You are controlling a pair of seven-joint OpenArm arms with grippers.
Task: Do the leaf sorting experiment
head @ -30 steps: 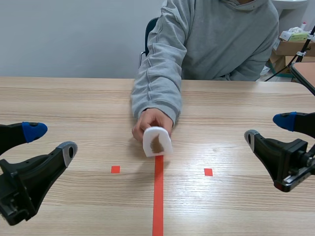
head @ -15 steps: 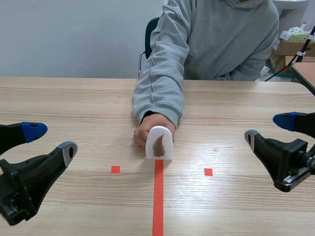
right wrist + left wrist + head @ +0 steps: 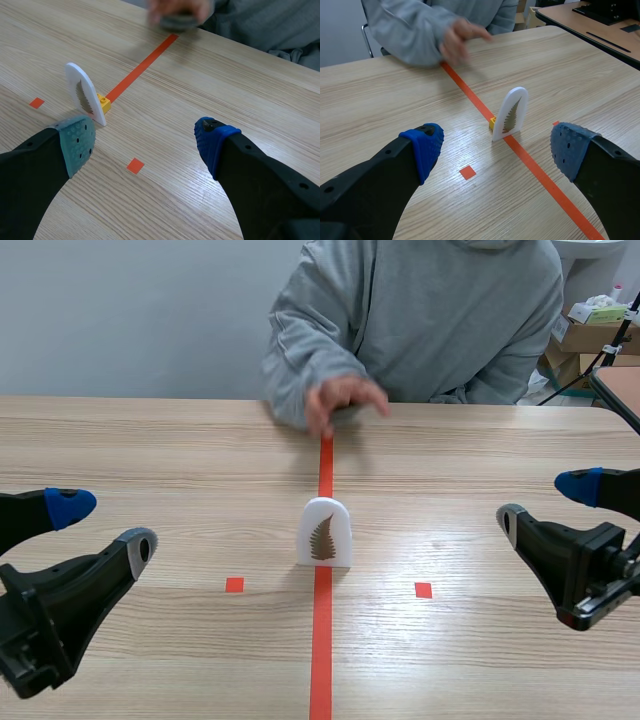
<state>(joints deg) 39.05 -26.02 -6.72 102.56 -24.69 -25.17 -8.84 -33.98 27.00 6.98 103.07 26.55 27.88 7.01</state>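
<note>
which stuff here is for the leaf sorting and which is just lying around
For the job:
white leaf card, standing on the tape line
yellow block behind it
left claw and right claw, both open

Just lying about:
cardboard boxes, far right
another table beside them

The person's hand point(image 3: 343, 400) has let go of the white leaf card point(image 3: 324, 532) and is pulling back to the far edge of the desk point(image 3: 150, 460). The card, tilted in that grasp a second ago, is now standing upright by itself on the red tape line point(image 3: 321, 640).
</note>
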